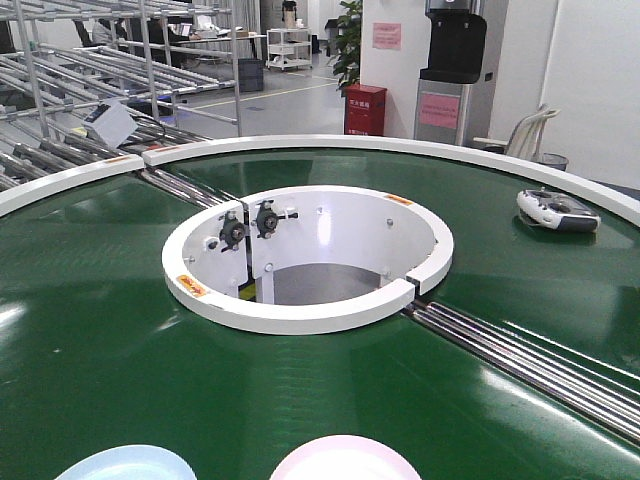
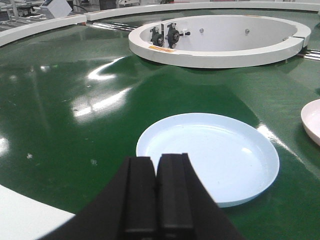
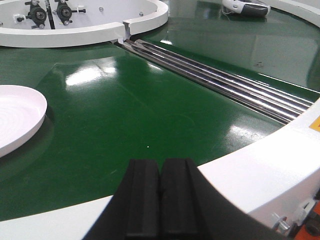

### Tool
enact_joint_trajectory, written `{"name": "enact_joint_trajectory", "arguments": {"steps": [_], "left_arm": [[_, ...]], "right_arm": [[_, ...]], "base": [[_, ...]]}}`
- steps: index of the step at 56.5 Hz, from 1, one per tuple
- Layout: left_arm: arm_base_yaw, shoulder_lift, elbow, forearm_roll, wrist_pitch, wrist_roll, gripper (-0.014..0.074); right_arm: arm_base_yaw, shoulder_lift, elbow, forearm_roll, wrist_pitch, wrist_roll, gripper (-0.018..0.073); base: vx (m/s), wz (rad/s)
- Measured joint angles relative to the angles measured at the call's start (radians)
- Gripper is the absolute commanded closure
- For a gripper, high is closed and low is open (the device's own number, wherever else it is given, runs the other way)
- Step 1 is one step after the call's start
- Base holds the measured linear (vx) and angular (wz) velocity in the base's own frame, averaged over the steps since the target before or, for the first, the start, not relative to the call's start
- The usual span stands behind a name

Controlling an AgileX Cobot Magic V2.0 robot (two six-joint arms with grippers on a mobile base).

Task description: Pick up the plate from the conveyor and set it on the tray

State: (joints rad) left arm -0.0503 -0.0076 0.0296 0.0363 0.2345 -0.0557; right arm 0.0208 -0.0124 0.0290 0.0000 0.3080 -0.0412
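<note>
The dark green conveyor [image 1: 100, 340] rings a white-walled central hole [image 1: 310, 255]. A pale blue plate [image 2: 210, 157] lies on the belt near its front edge, also at the bottom of the front view as the pale blue plate [image 1: 125, 465]. Beside it on the right lies a pink plate [image 1: 345, 460], seen as the pink plate [image 3: 17, 117] and the pink plate [image 2: 312, 120]. My left gripper [image 2: 156, 160] is shut and empty, hovering over the blue plate's near rim. My right gripper [image 3: 160, 165] is shut and empty above the conveyor's white outer rim [image 3: 260, 170], right of the pink plate. The tray is out of view.
Steel roller seams [image 1: 530, 365] cross the belt at right and at the far left as steel roller seams [image 1: 180, 185]. A grey-white handheld device [image 1: 557, 210] lies on the belt at far right. Metal racks [image 1: 90, 80] and a red cabinet [image 1: 365, 108] stand beyond the conveyor.
</note>
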Motion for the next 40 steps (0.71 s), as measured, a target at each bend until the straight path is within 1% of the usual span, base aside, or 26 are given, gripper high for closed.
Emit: {"name": "enact_joint_trajectory", "arguments": {"steps": [16,28,33,36,40], "left_arm": [[0.000,0.000,0.000,0.000,0.000,0.000,0.0594],[0.000,0.000,0.000,0.000,0.000,0.000,0.0594],[0.000,0.000,0.000,0.000,-0.001,0.001,0.0594],[0.000,0.000,0.000,0.000,-0.014,0.012,0.0594],[0.000,0.000,0.001,0.001,-0.061,0.021,0.0594]], "right_arm": [[0.000,0.000,0.000,0.000,-0.004,-0.014,0.0568],[0.000,0.000,0.000,0.000,-0.113,-0.022,0.0568],[0.000,0.000,0.000,0.000,-0.127,-0.023,0.0568],[0.000,0.000,0.000,0.000,-0.136,-0.023,0.0568],[0.000,0.000,0.000,0.000,-0.153,-0.023,0.0568]], "base": [[0.00,0.00],[0.00,0.00],[0.00,0.00],[0.00,0.00],[0.00,0.00]]}}
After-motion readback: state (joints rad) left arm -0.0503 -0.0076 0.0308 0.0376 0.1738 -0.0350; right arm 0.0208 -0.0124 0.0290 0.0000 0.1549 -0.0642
